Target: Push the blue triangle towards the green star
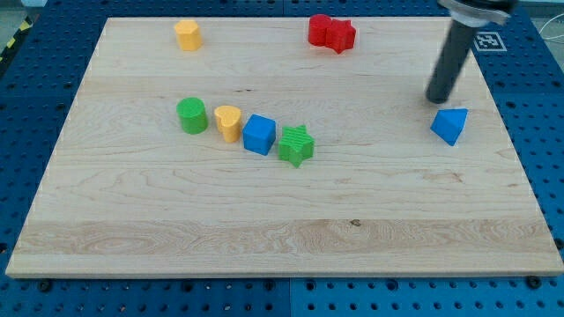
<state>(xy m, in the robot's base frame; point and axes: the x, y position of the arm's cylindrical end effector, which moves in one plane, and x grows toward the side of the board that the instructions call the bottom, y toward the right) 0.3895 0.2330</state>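
1. Hidden or unclear: the upper part of the dark rod runs out of the view's top right, so the arm above it is cut off. A black-and-white marker tag (486,40) at the top right is in full view just right of the rod. The red pieces (332,33) at the view's top read as two blocks pressed together; their exact shapes are hard to make out.
2. Claw: none is fitted, so there is no open or shut condition to record. The rod ends in my tip (438,99), which rests on the surface and holds nothing. It stands just above and slightly left of the blue triangular block (450,125), close to it; contact cannot be confirmed.
3. Task items: the blue triangle lies at the view's right. The green star-shaped block (297,145) lies well apart from it, near the centre.
4. Other blocks: the star is the right-hand end of a row with a blue cube (259,134), a yellow heart-shaped block (228,122) and a green cylinder (191,115). A yellow block (188,34) sits alone at the top left.
5. Surface and room: a pale wooden board (264,229) rests on a blue perforated bench (22,132); black-and-yellow striping shows at the far left edge.
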